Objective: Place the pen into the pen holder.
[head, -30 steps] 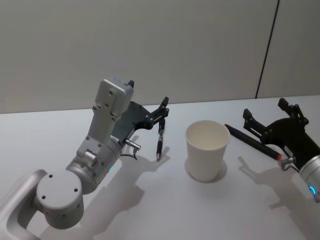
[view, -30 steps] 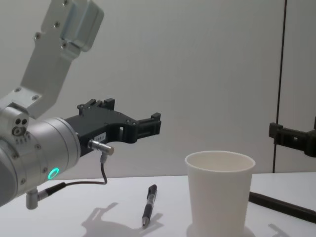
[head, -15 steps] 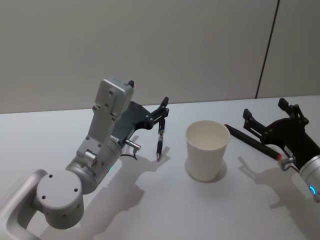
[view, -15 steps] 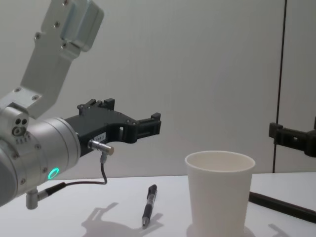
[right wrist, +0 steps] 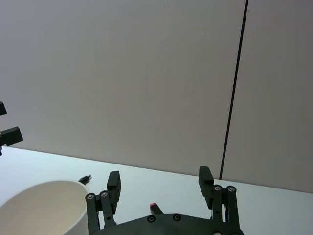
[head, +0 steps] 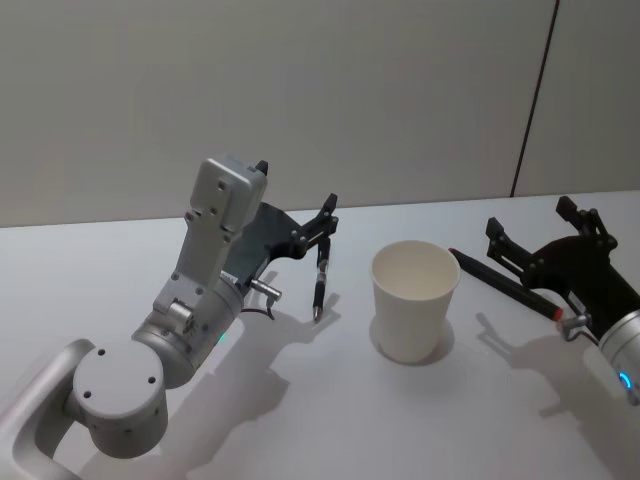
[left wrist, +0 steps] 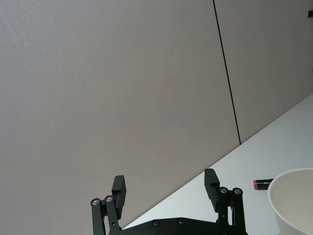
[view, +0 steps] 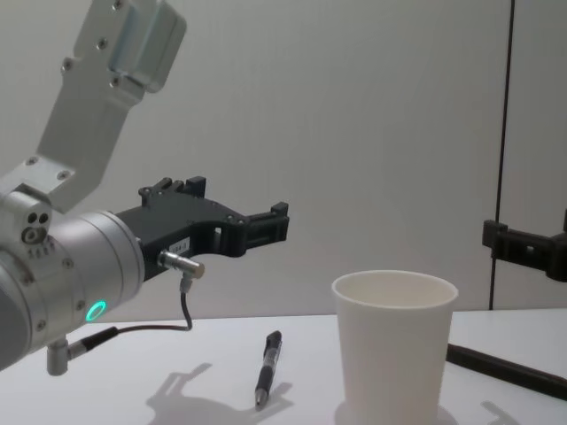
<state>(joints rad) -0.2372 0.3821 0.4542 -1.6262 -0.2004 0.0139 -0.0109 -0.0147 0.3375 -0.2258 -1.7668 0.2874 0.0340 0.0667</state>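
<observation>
White paper cup (head: pixel 415 300) stands empty on the counter (head: pixel 100 280). The slim black pen (head: pixel 320 285) lies beside it, beneath my left hand (view: pixel 275 226), which is spread and holds nothing. My right hand (head: pixel 530 220) is spread too. I judge that grasping and insertion are both not yet done.

pretty bare room here. the wall (head: pixel 400 90) at the back is plain, matte, pale greyish beige and takes up the whole upper half of the head view. a thin dark vertical seam (head: pixel 535 95) cuts through it in the upper right, leaning a bit, splitting it into two panels. in the chest view the same seam runs straight down near the right edge. the table (head: pixel 80 270) is smooth and white, spread across the lower half, its far edge butting right up against the wall. lighting is soft and even, with blurry grey shadows lying on the tabletop.
</observation>
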